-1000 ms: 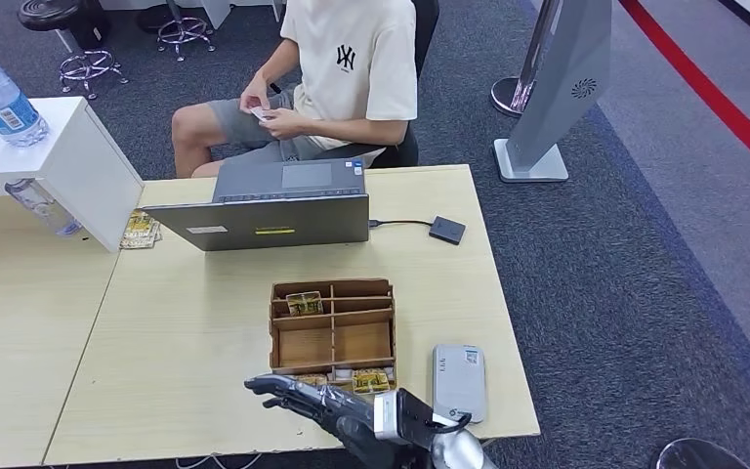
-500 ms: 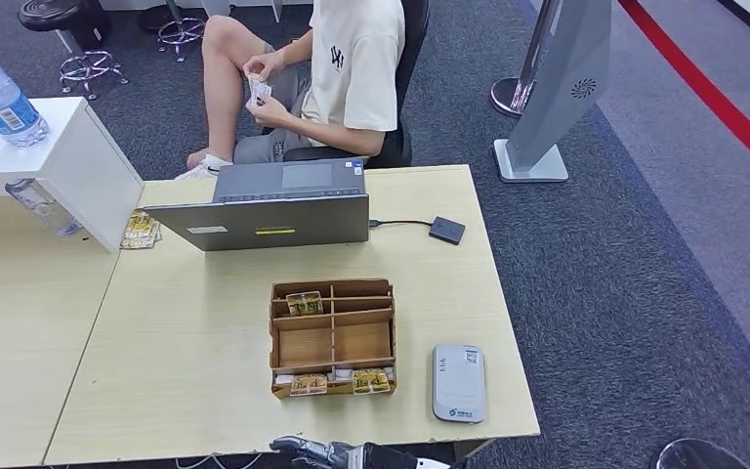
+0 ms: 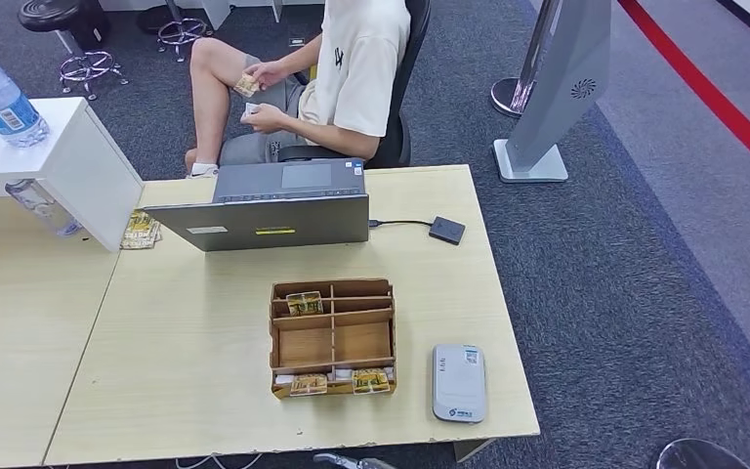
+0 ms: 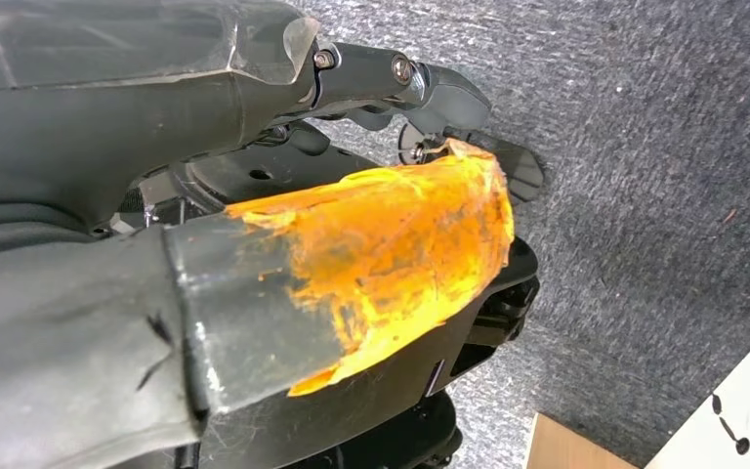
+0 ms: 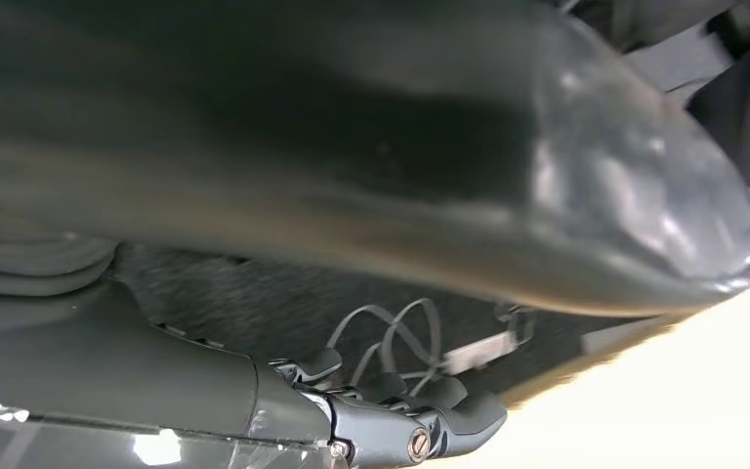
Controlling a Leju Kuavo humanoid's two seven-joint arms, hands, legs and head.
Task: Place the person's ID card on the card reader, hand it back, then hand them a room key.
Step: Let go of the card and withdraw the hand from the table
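The person (image 3: 352, 68) sits behind the table, turned sideways, with a yellowish key card (image 3: 247, 85) in one hand and a pale card (image 3: 250, 110) in the other. The grey card reader (image 3: 459, 382) lies bare at the table's front right. Beside it stands the wooden divider box (image 3: 332, 337) with key cards (image 3: 337, 382) in its front slots. The fingertips of my right hand (image 3: 350, 461) peek out below the table's front edge. In the right wrist view that hand (image 5: 391, 420) holds nothing, fingers apart. My left hand (image 4: 391, 195), its thumb taped orange, hangs over the carpet and holds nothing.
A grey laptop (image 3: 273, 207) stands at the table's (image 3: 176, 322) far side, with a cable to a small black box (image 3: 446, 230). A white shelf unit (image 3: 54, 156) with a water bottle (image 3: 0, 98) is at the left. A grey kiosk stand (image 3: 557, 88) is on the carpet.
My right hand has dropped from over the table's front edge to below it. The person has turned sideways in the chair, raised a knee, and now holds a yellowish card.
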